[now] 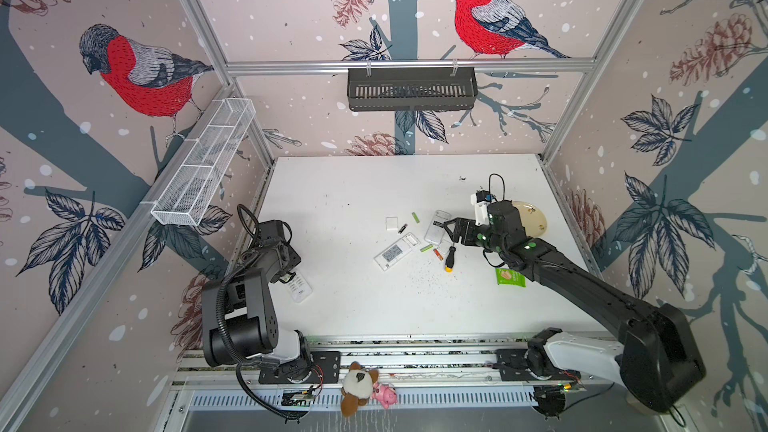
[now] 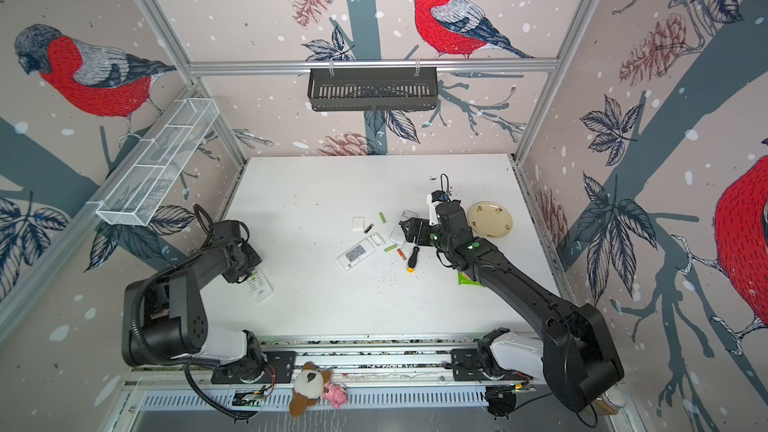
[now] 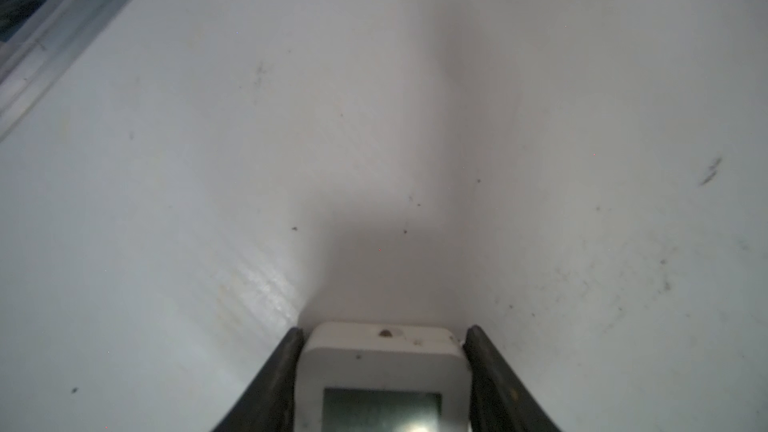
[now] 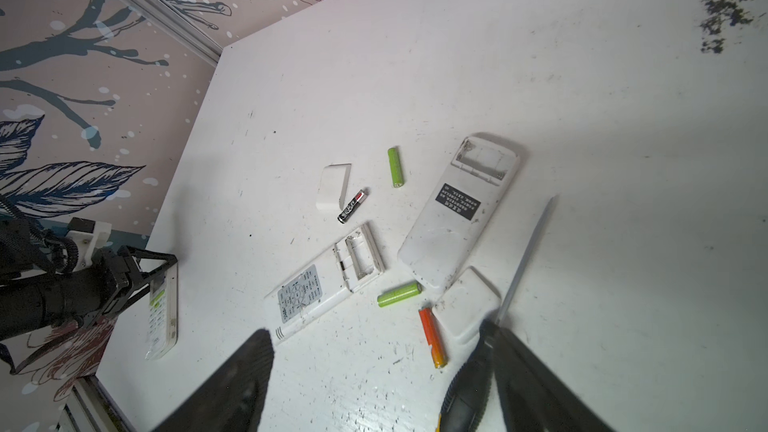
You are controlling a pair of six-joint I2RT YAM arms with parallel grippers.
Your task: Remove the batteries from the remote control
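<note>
Left claw: pinching white remote by long sides at display end, buttons up. Battery door not visible, likely underneath.
Right claw: spread, empty, over surface.
Ahead of it, loose: orange battery nearest, lime battery next, black battery and second lime battery beyond.
Judgement: cells light, rigid, slick, roll easily; pinch mid-barrel, across axis. Remote hard, slippery plastic; keep grip square on sides.
</note>
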